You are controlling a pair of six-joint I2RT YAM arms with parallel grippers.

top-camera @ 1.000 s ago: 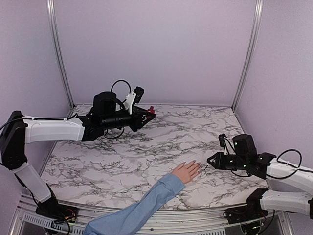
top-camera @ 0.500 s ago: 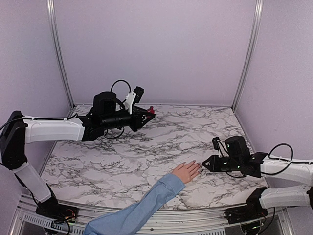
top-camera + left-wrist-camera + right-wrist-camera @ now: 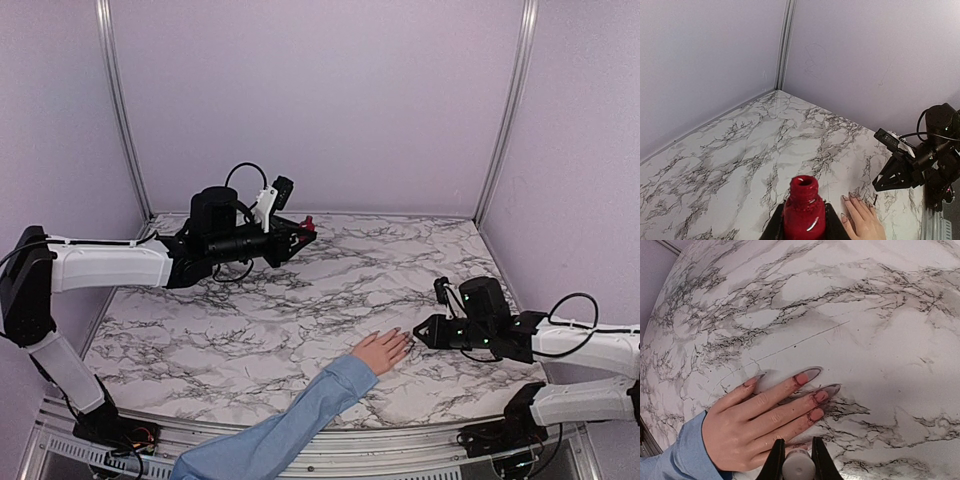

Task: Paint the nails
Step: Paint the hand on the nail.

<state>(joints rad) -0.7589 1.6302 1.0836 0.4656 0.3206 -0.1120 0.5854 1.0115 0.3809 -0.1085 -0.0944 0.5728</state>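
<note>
Vs a second ago, the right pincer (image 3: 420, 333) had swung left and lower, ending just right of the hand (image 3: 380, 352); over the last half-second it barely shifted. The left arm hadn't budged.

The right pincer was closed tight on a pale cap (image 3: 798, 467), prob. the brush handle. Bristles sat below the wrist view's edge, so whether they touched anything couldn't be told. The left pincer (image 3: 305, 232) was clamped on the red bottle (image 3: 802, 207), upright w/ neck open, held above the middle of the worktop (image 3: 350, 280), well apart from the hand.

The nails (image 3: 801, 378) were at the tips of fingers spread flat on the worktop, near side, right of centre, blue sleeve (image 3: 300, 420) trailing to the near edge. In the right wrist view they showed pinkish-red, w/ some reddish smudging on skin round the middle ones. How much coat each had couldn't be judged.

Step in hand looked like bringing the brush onto a nail. To do it well: come in low and slow, pick one nail, land bristles near its base, and draw out toward the tip in one light pass. Keep pressure small so the bristles don't splay onto skin, given the smudges already there. The left should hold the bottle level, ready for a re-dip.
</note>
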